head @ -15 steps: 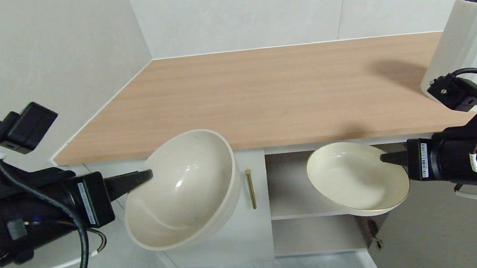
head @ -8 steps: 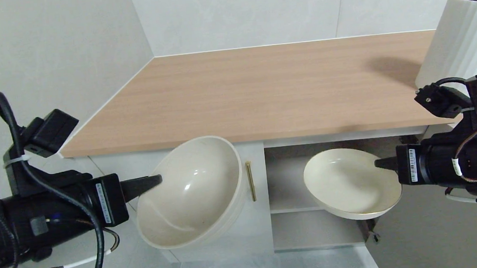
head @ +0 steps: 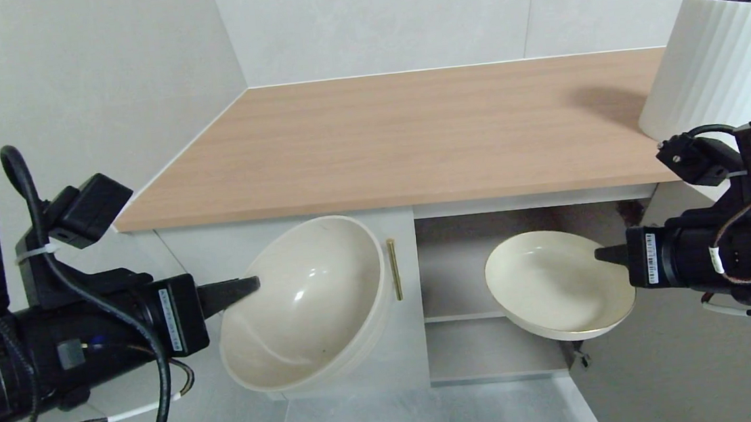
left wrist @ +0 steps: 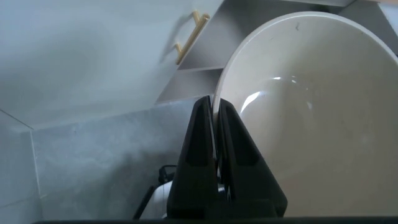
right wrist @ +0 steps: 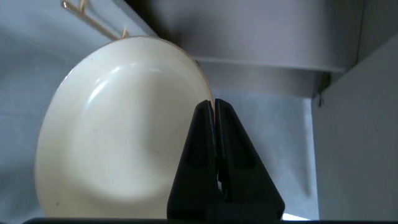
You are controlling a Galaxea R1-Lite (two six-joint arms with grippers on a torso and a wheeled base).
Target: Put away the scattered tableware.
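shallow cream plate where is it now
In the head view the shallow cream plate hangs on the robot's right, its rim pinched by the right claw, before the open cabinet shelf.

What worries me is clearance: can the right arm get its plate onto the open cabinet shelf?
Probably yes. The right gripper, shut on the plate at its rim, holds it just before the open cabinet; the shelf behind looks bare, with nothing between. The bowl hangs clear to one side.

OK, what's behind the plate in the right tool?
The open cabinet, with its shelf and a lower space beneath. The plate, gripped at its rim by the right tool, covers the shelf's right part, so anything there is hidden.
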